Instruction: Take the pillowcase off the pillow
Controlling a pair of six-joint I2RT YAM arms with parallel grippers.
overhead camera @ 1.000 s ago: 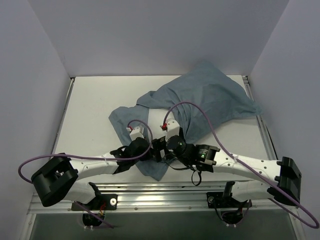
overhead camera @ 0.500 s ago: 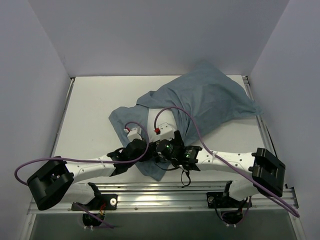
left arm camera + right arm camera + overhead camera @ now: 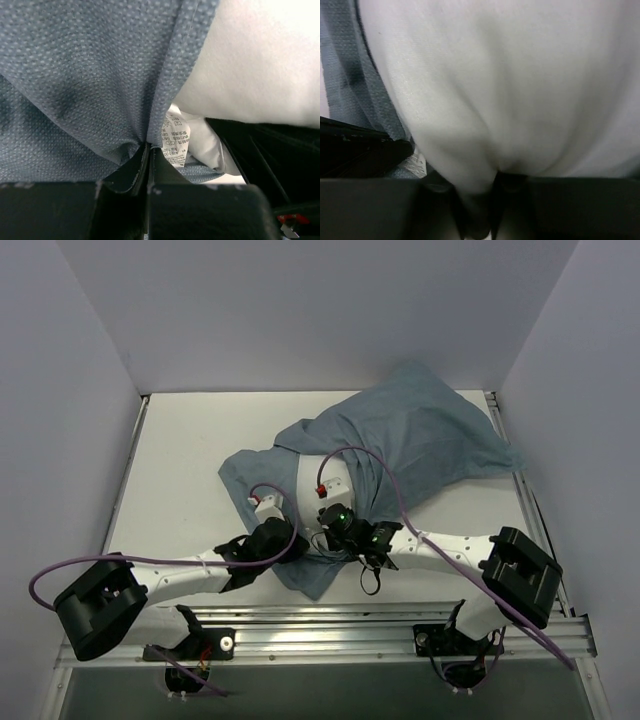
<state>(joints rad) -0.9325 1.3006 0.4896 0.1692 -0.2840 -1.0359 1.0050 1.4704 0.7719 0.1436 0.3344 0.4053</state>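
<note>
The pillowcase (image 3: 420,435) lies crumpled from near centre to far right of the worktop (image 3: 180,460), the pillow (image 3: 312,475) showing white at its near open end; left fingers (image 3: 127,177) are pressed together, pinching the pillowcase hem, right fingers (image 3: 470,220) nipping a fold of pillow.

A robotics lab cell: plain white walls (image 3: 300,310) enclose a white table (image 3: 180,460) fronted by an aluminium rail (image 3: 320,625).

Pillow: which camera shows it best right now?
Right wrist: the pillow fills the frame, bunched between the right gripper fingertips. Left wrist shows a white bulge beside the pillowcase; top view shows only a white sliver.
</note>
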